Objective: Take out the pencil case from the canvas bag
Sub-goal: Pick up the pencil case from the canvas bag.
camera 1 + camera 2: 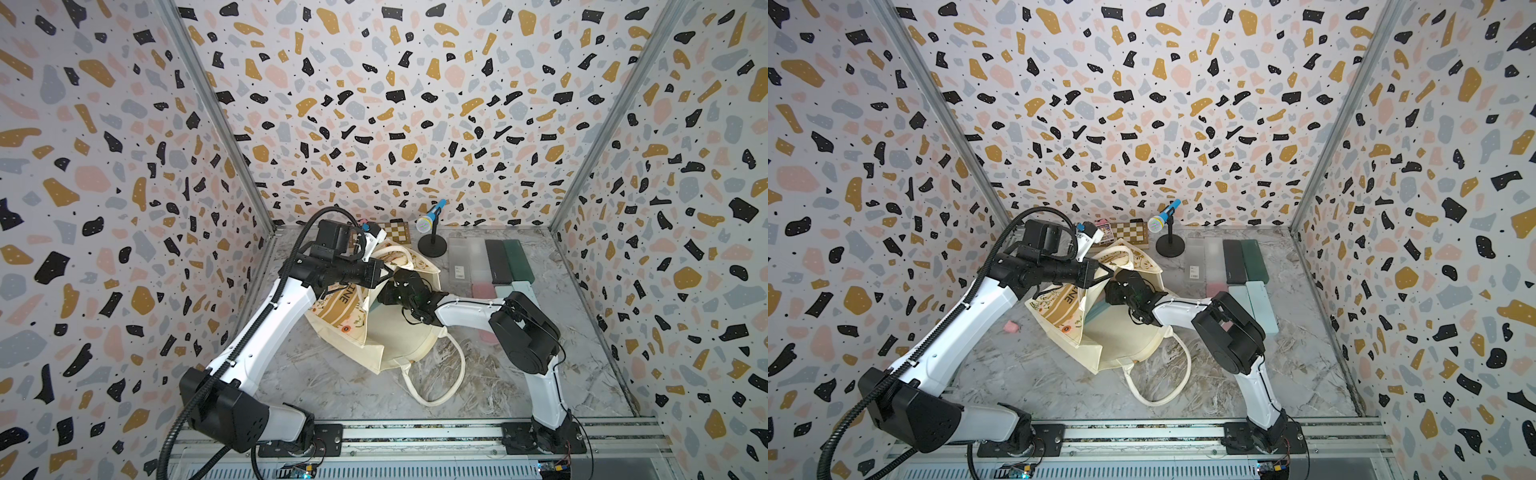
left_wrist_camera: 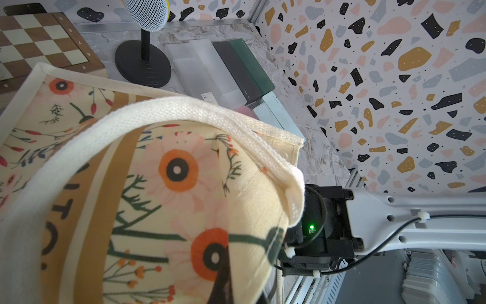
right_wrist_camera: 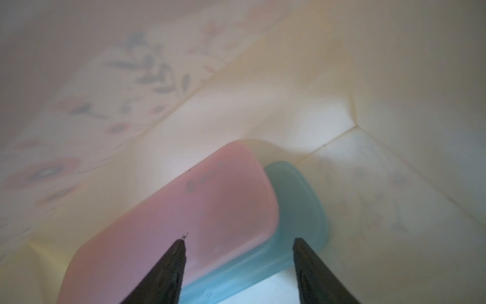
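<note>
Though most of it slumps on the marble bench point(image 1: 332, 386), the canvas bag point(image 1: 399, 345) has its flowered face pulled up at the mouth, with one rope handle trailing toward the front rail. The left hand point(image 1: 390, 274) is closed tight on that raised rim; in the left wrist view, fabric and handle drape right before the lens. The right hand point(image 3: 239, 240) is inside the bag, its fingers standing apart above two cases on the bag's floor: a pink pencil case point(image 3: 210, 205) lying atop a blue pencil case point(image 3: 297, 200). More cases point(image 1: 494, 257) lie in rows at the back right of the bench, beside a microphone point(image 1: 430, 218).
</note>
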`<state>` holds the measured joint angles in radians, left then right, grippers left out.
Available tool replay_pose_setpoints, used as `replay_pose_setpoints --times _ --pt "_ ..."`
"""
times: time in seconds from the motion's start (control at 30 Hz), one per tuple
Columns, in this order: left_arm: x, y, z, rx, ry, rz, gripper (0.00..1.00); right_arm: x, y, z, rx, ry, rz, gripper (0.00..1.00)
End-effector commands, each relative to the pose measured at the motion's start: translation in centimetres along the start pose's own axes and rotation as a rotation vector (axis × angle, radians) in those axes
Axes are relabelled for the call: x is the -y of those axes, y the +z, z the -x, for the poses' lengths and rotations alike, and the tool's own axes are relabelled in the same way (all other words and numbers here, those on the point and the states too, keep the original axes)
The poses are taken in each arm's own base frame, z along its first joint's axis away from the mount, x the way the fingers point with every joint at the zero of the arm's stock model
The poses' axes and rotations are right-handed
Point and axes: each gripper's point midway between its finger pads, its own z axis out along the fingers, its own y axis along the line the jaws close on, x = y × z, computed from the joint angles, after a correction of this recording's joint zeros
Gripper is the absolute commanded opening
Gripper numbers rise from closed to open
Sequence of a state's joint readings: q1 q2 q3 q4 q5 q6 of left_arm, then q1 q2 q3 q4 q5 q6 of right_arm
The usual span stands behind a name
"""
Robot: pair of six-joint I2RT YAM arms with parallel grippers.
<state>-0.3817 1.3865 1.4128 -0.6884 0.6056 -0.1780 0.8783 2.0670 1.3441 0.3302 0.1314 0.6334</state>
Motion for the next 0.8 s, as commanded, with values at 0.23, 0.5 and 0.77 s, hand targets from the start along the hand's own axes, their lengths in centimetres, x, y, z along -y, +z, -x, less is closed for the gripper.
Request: replay_pose_setpoints --times 0.23,0.5,0.77 --pt "4.4 -1.7 1.1 0.038 0.095 -0.175 0.00 1.1 -1.3 4.3 0.087 0.079 -0.022 0.75" --pt "5.1 -2.0 1.0 0.049 0.125 -0.205 0.00 3.5 -0.8 3.1 0.004 0.266 -0.004 0.89" --pt "5.0 -1.9 0.8 0.044 0.124 -0.207 0.00 1.1 -2.0 4.8 0.028 0.290 0.194 0.73"
